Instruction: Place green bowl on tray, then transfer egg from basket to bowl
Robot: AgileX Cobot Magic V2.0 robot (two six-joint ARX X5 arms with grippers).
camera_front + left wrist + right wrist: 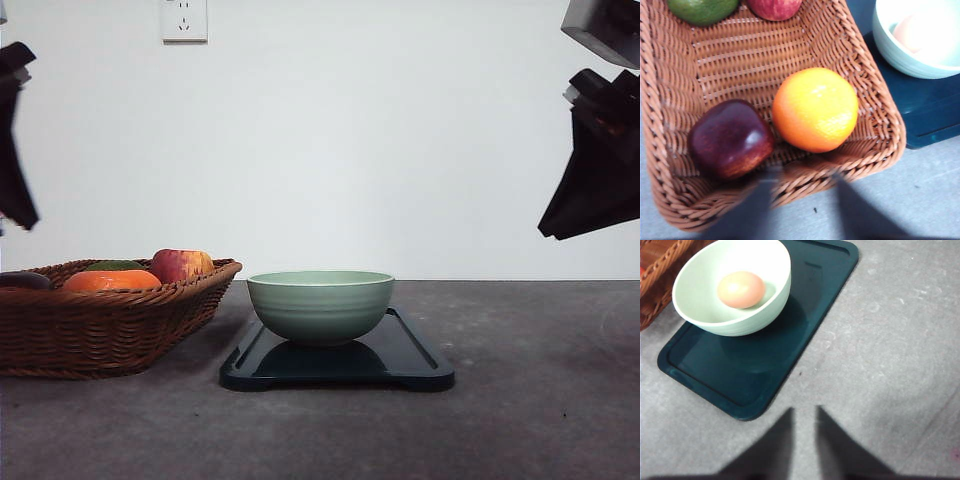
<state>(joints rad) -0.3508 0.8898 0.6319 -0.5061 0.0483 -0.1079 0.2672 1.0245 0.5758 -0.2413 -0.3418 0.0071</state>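
The left gripper (pixel 802 200) hangs raised over the basket (pixel 110 325), fingers parted and empty. The basket holds an orange (pixel 815 110), a dark red apple (pixel 730 137), a green fruit (pixel 702 10) and a red apple (pixel 182 264). Beside it the green bowl (pixel 320 305) sits on the tray (pixel 410 365) — the egg (pixel 741 289) inside. The right gripper (pixel 805 440) hovers above bare tabletop (pixel 890 365), fingers slightly apart, holding nothing.

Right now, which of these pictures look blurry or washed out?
Left wrist view: green bowl overexposed, the egg nearly lost in glare, the fruit slightly soft. Right wrist view: dark blurred jaws, egg clear. Front view: sharp, evenly lit.
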